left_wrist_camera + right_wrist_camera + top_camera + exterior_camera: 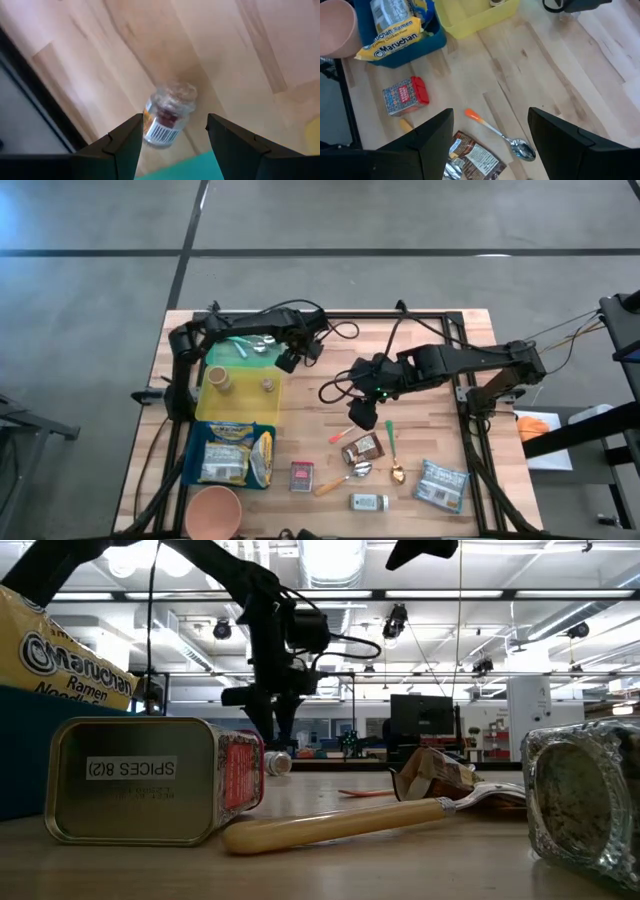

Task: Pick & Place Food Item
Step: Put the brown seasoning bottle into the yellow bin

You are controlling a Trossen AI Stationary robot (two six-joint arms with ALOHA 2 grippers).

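Observation:
A small glass jar [167,117] with a barcode label lies on its side on the wooden table, near the corner of a green tray [200,169]. My left gripper [173,120] hangs open just above it, pointing down, one finger on each side and neither touching it. In the low view the jar [277,763] lies below that gripper [280,712]. From above, the left gripper [290,360] hides the jar. My right gripper [362,418] hovers open and empty at mid-table, above a brown packet [475,160] and an orange-handled spoon [495,132].
A yellow tray [240,402] and a blue tray of ramen packets [235,455] stand on the left, with a pink bowl [213,510] at the near edge. Near the front lie a spice tin [301,476], a wooden-handled spoon [335,482], a green-handled spoon [392,448], a jar [368,502] and a packet [442,483].

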